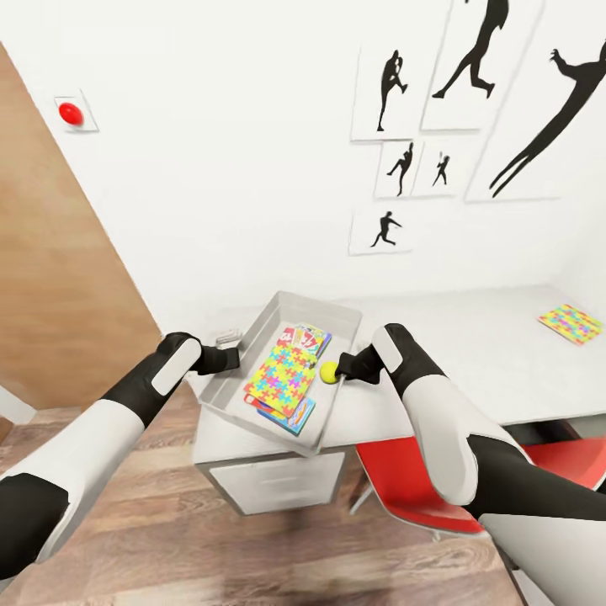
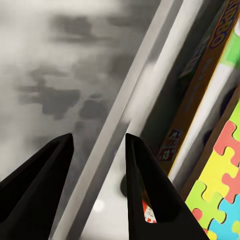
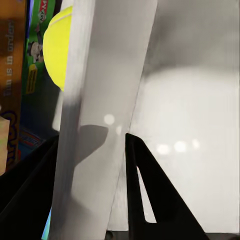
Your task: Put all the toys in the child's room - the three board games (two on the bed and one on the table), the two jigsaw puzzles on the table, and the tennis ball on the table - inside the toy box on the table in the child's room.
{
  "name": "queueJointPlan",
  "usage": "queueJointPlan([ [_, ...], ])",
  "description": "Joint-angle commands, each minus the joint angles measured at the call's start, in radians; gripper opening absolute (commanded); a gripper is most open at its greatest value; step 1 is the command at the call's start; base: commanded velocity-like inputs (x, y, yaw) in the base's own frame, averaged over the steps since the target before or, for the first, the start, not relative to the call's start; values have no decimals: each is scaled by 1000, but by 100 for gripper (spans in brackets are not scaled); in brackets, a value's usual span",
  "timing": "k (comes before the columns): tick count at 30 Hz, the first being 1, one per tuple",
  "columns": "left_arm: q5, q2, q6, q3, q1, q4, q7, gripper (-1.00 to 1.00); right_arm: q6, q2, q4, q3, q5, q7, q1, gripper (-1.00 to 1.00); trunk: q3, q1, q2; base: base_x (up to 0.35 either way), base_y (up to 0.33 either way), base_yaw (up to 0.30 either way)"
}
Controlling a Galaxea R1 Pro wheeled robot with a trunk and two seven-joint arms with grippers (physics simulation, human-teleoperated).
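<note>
The toy box sits on the surface, holding games, a puzzle and the tennis ball. Both claws, left and right, straddle its rims, fingers apart. Rigid but loaded, it is best lifted evenly by both rims.

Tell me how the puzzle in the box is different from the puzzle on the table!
The puzzle in the box lies on top of the games inside the toy box, between the arms; the puzzle on the table lies alone on the bare top, far right. The first has the ball beside it; the second has nothing near. Both show the same bright jigsaw pattern.
</note>
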Motion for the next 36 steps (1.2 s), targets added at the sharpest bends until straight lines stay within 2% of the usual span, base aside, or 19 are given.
queueJointPlan([
  [1, 4, 0, 6, -8, 2, 1, 10, -100, 5, 2, -1, -12, 6, -10, 0, -100, -2, 3, -1, 0, 0, 300],
  [15, 4, -3, 5, -8, 2, 1, 11, -100, 5, 2, -1, -12, 6, -10, 1, -100, -2, 3, -1, 38, -61, 287],
  [24, 3, -6, 4, -8, 2, 1, 12, -100, 5, 2, -1, -7, 8, -9, 8, -100, -2, 3, -1, 122, -192, 66],
  [31, 3, -8, 4, -8, 2, 1, 13, -100, 5, 2, -1, -6, 9, -6, 9, -100, -2, 3, -1, 33, -52, 23],
  [36, 3, -9, 4, -8, 2, 1, 13, -100, 5, 2, -1, -5, 9, -4, 9, -100, -2, 3, -1, 7, -11, 175],
])
